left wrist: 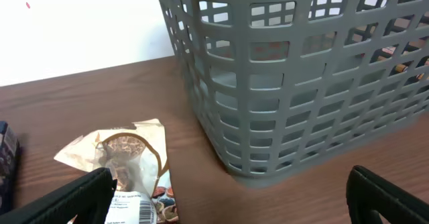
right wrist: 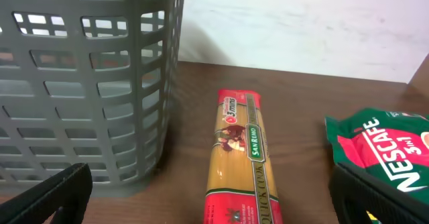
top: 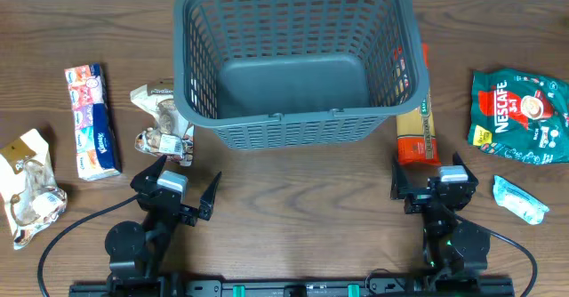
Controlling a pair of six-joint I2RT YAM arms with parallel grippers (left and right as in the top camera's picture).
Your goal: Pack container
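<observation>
Your left end effector (top: 184, 174) is released, its black fingers spread wide and gripping nothing. Your right end effector (top: 431, 174) is spread the same way. Both hover well above a dark brown, wood-grain tabletop (top: 293, 199), and the wrist views show a plain white wall (left wrist: 67, 29) behind it. The container (top: 293, 130) stands upright at the far middle of the tabletop, ahead of both arms, mouth up. It is grey moulded plastic with lattice walls, a smooth solid base and rounded corners. Its long axis runs left to right. A crinkled snack packet (top: 164, 119) lies just beside its near left corner. A glossy spaghetti packet (top: 416, 132) lies along its right wall.
</observation>
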